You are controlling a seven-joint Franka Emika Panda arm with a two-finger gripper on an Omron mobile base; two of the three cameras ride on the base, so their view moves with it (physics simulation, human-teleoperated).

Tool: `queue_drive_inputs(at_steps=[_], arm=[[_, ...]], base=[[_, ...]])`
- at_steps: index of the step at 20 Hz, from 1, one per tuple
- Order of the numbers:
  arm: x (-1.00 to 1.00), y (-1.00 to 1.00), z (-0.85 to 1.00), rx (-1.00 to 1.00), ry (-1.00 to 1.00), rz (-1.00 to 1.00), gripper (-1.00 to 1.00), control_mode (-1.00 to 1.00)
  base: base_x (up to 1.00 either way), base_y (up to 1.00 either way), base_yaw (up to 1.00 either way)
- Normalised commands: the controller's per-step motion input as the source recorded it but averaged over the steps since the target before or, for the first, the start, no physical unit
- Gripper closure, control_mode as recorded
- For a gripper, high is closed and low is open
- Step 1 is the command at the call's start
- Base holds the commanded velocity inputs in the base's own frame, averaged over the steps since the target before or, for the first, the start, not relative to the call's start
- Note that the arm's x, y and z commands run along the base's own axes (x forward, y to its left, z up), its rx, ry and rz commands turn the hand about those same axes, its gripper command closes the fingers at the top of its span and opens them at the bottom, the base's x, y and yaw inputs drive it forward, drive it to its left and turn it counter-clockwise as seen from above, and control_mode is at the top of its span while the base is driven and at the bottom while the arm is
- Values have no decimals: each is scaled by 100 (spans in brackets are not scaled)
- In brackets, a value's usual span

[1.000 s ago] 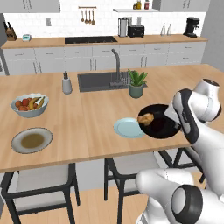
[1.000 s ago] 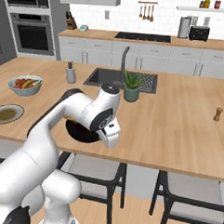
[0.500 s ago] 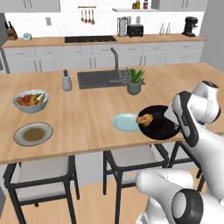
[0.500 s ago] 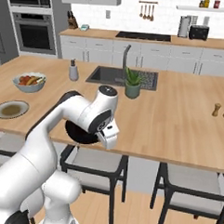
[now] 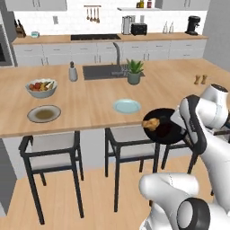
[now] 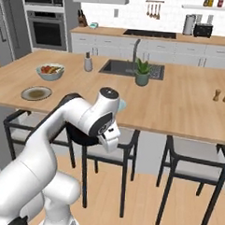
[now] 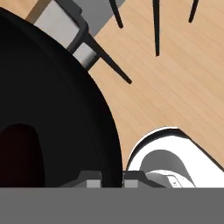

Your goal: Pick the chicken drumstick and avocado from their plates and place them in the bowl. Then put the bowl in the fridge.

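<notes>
Black bowl held off the counter edge.
The round, shallow bowl (image 5: pixel 165 126), lumpy golden drumstick (image 5: pixel 151 123) inside, was clamped by its rim in the closed gripper (image 7: pixel 111 178), above the metal-legged stools (image 5: pixel 130 148); the pale-blue plate (image 5: pixel 126 106) lay on wood.

I see the black bowl (image 5: pixel 165 128) at the right centre of the left base view, held level off the counter's front edge above the stools, with the golden-brown chicken drumstick (image 5: pixel 151 122) lying at its left rim. A dark shape inside it in the hand view may be the avocado (image 7: pixel 19 157); I cannot tell. The pale blue plate (image 5: pixel 127 106) sits bare mid-counter, the grey plate (image 5: pixel 44 113) at left.
</notes>
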Motion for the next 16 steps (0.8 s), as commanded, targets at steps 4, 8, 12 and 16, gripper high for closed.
queue_drive_inputs(at_steps=[4,8,12,16], arm=[[0,0,0,0,0,0,100,100],[0,0,0,0,0,0,100,100],[0,0,0,0,0,0,100,100],[0,0,0,0,0,0,100,100]], base=[[0,100,16],[0,100,8],[2,100,4],[2,100,0]])
